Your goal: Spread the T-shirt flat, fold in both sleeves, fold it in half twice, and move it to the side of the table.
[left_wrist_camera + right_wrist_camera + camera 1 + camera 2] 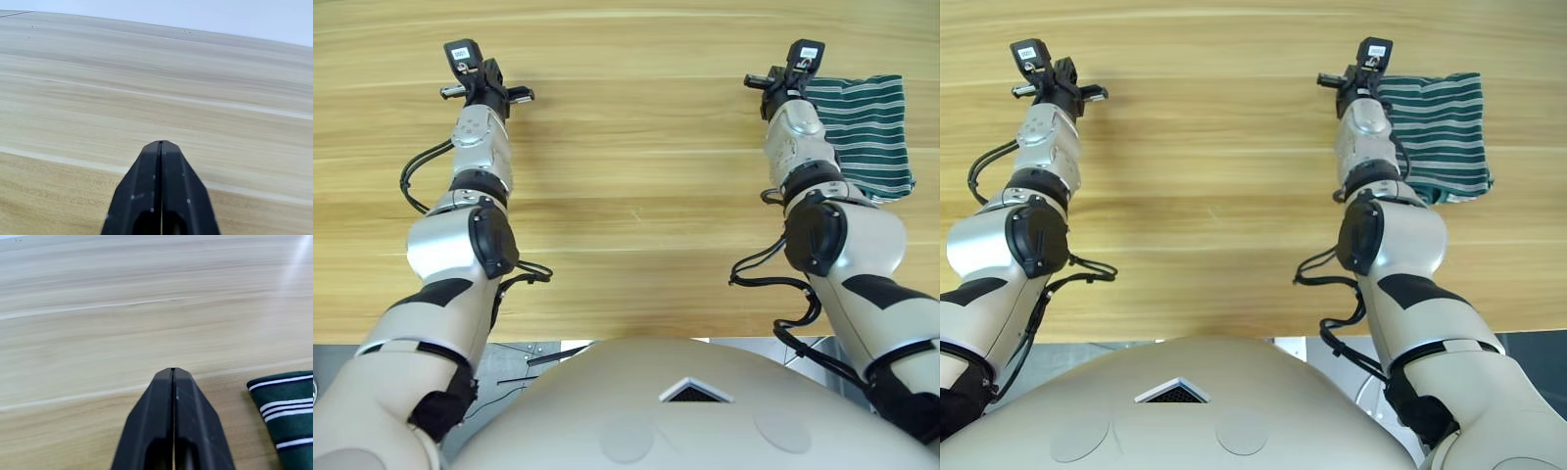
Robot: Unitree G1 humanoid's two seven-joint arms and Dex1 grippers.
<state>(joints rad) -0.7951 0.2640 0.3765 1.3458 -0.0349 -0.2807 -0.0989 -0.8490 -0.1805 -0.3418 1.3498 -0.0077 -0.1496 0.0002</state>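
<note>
The wooden table (626, 147) is light brown, with pale lines running from side to side. Below its near edge there is a bit of grey floor (514, 360). A thin dark thing (558, 354) lies on it.

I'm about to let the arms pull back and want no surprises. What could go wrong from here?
1. The right gripper and its forearm sit close beside the inner edge of the folded T-shirt. Pulling back could catch the cloth and drag the fold open, though contact cannot be judged.
2. The corner of the T-shirt nearest the robot looks uneven, so a nudge may loosen the layers.
</note>
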